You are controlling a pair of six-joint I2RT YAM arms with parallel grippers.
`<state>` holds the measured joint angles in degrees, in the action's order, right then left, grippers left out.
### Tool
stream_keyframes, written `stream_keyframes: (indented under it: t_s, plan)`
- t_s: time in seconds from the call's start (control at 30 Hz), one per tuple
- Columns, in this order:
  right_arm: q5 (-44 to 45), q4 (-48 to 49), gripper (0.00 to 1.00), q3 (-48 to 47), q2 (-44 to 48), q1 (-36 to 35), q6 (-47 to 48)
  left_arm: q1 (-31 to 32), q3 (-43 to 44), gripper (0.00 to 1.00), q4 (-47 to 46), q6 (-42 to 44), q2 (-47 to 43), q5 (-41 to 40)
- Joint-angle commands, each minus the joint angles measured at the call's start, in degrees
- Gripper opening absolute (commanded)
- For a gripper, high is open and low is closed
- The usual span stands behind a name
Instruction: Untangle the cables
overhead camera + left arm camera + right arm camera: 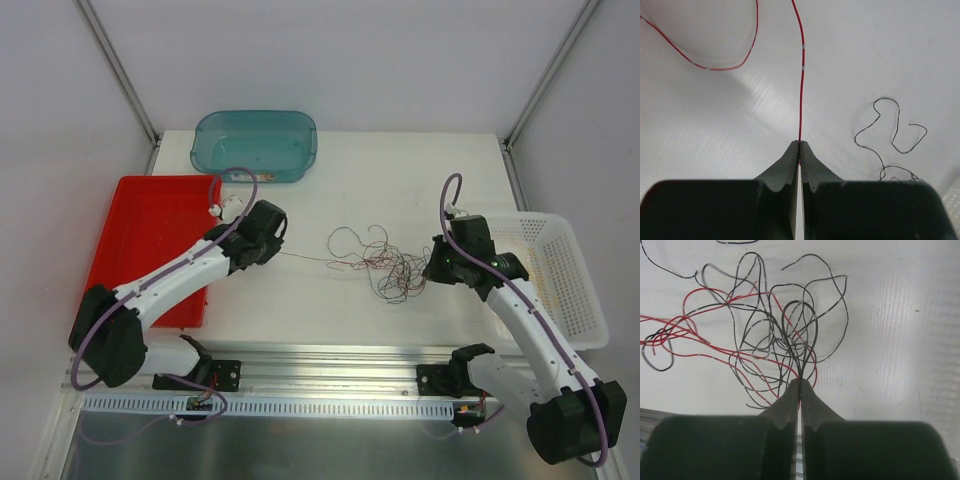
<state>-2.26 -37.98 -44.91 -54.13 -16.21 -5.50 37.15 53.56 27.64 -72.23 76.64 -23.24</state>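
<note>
Red and black cables (388, 264): loose tangle mid-table, between the arms. One red strand (801, 90) runs straight into clenched left gripper (799, 144); loops clamped in right gripper (800, 382). Bare white table (400, 170) beyond; teal tub (255, 145) at far edge.

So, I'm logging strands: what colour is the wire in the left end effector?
Red wire with pale bands; best in left wrist view.
</note>
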Motion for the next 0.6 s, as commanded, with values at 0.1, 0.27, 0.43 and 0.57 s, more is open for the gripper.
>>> stream_keyframes:
  t_s: [0.1,0.27,0.43,0.57]
  plan:
    - [1.9,-2.4,0.01,-2.1,1.0,2.1,1.1,-5.7,4.7,0.00,9.2,17.6,-10.4,-12.4]
    - [1.6,-2.8,0.01,-1.7,1.5,4.3,1.5,-9.6,15.1,0.00,11.6,30.8,-13.3,-19.0]
    - [1.3,-3.2,0.01,-1.3,2.3,5.9,1.9,-13.8,26.4,0.00,11.8,44.3,-13.2,-24.6]
    - [1.1,-3.3,0.01,-1.2,2.2,6.1,2.0,-16.1,33.9,0.00,11.7,51.8,-11.9,-26.0]
